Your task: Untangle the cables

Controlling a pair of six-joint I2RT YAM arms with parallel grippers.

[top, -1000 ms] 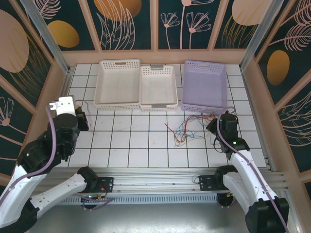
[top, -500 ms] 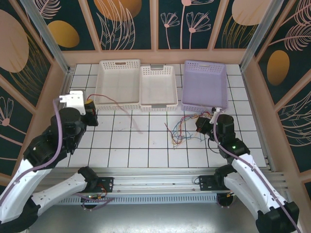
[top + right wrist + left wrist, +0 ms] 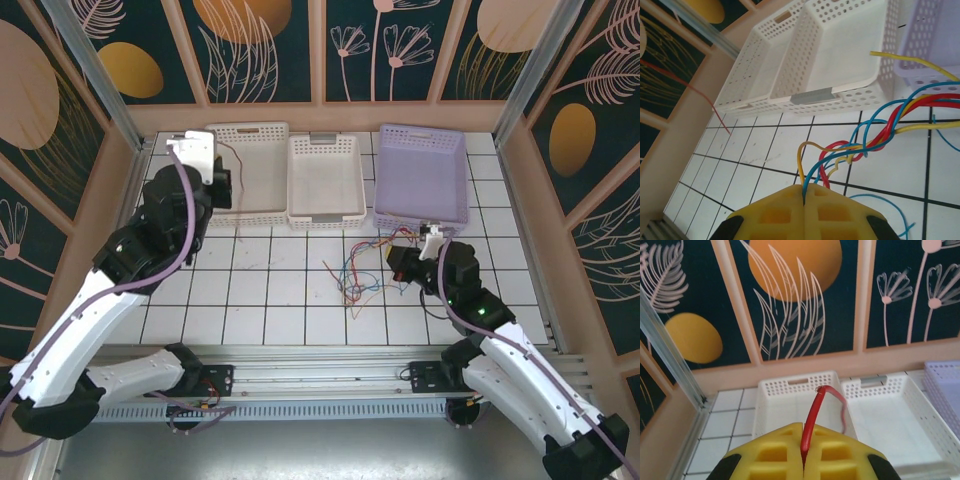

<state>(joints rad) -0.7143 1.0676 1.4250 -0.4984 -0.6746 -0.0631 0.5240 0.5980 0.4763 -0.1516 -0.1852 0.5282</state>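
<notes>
While the left jaws are shut tight on one red wire (image 3: pixel 812 412), holding it up over the left white basket (image 3: pixel 771 390), the rest of the cables (image 3: pixel 352 280) lie in a bunch on the desk (image 3: pixel 260 295), well apart from that basket and near the front of the purple basket (image 3: pixel 420 140). The right jaws are shut too, and they pinch a blue wire at the edge of that bunch. A yellow wire runs in right beside it, but it is hard to tell if that one is pinched as well. From the right jaws the twisted part runs off toward the purple basket, with red, blue and yellow wires wound round each other like a rope. The red wire in the left jaws hangs loose and looks free of the bunch. So the right arm (image 3: pixel 480 310) is the near one, touching the bunch, and the left arm (image 3: pixel 150 250) is well apart from it. The next pull most likely has to draw the blue wire back along the line of that twist, away from the purple basket.
</notes>
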